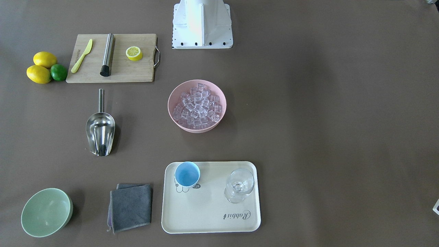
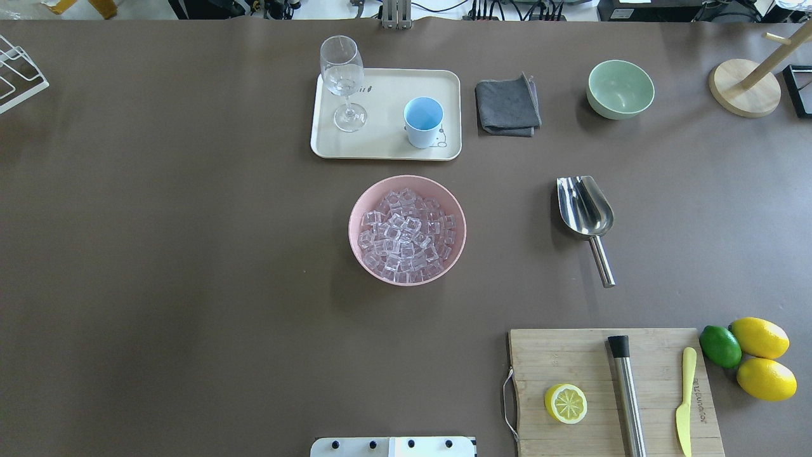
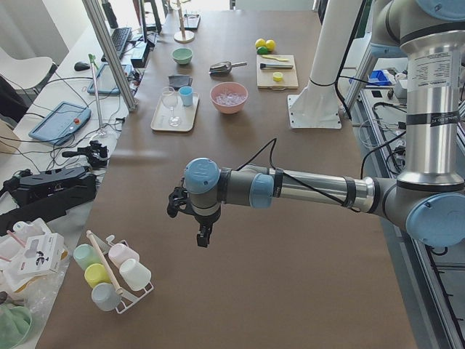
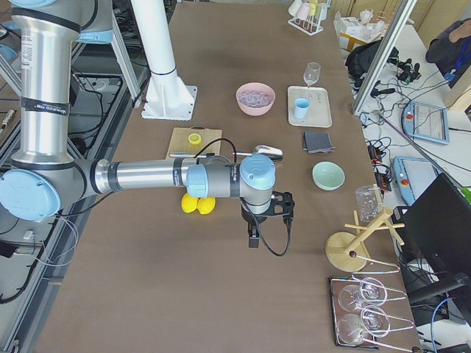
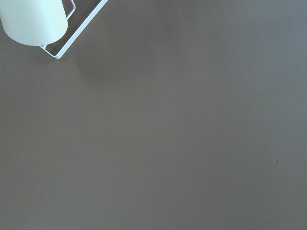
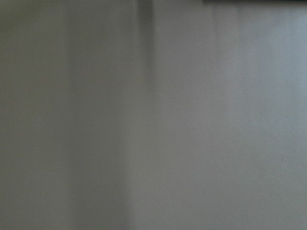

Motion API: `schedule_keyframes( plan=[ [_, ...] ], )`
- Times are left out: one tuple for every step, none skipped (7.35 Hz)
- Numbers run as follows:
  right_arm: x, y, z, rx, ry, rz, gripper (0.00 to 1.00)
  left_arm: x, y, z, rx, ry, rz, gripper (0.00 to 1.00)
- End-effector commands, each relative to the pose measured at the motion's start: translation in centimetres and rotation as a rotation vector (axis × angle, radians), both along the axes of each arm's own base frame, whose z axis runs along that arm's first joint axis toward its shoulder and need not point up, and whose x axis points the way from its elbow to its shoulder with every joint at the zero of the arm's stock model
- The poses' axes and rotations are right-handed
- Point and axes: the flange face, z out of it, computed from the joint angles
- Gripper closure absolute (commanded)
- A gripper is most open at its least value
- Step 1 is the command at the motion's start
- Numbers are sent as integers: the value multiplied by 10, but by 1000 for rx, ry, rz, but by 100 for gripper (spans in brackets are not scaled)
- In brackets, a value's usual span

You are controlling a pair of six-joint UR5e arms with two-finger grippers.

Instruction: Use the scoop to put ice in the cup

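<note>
The ice (image 2: 406, 238) fills a pink bowl (image 2: 353, 219) at the middle of the table. The light-blue cup (image 2: 423, 120) stands upright on a cream tray (image 2: 387, 145) beyond the bowl. The steel scoop (image 2: 585, 206) lies on the table to the bowl's right in the overhead view, handle pointing back toward the robot. My left gripper (image 3: 202, 234) hangs over bare table far left, shown only in the exterior left view. My right gripper (image 4: 254, 234) hangs far right, near the lemons, shown only in the exterior right view. I cannot tell whether either is open or shut.
A clear stemmed glass (image 2: 343, 82) shares the tray. A grey cloth (image 2: 507, 105) and a pale-green bowl (image 2: 620, 89) lie right of it. A cutting board (image 2: 609, 387) holds a lemon half, a steel cylinder and a yellow knife. Lemons and a lime (image 2: 720, 346) sit beside it.
</note>
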Motion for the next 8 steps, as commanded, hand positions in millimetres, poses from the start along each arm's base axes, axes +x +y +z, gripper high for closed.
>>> schedule_keyframes(
  plan=[
    [-13, -1, -46, 43, -53, 11, 0, -1, 0, 1, -1, -1, -2, 2],
    [-42, -4, -75, 69, -60, -23, 0, 0, -1, 1, 0, -1, -2, 2],
    [-71, -3, -97, 82, -70, -54, 1, 0, 1, 7, -10, 6, 0, 2],
    [-99, -9, -127, 77, -87, -48, 1, 2, -3, 12, -20, 27, 3, 2],
    [-135, -5, -155, 53, -98, -51, 0, 3, -4, 14, -28, 44, 5, 2],
    [-159, 1, -169, 56, -91, -73, 0, 4, -10, -21, 42, 47, 7, 2],
    [-186, 6, -178, 14, -98, -79, 0, 7, -15, -54, 108, 59, 17, 2],
    [-216, 9, -182, -12, -100, -110, 0, 14, -28, -75, 144, 120, 32, 2]
  ],
)
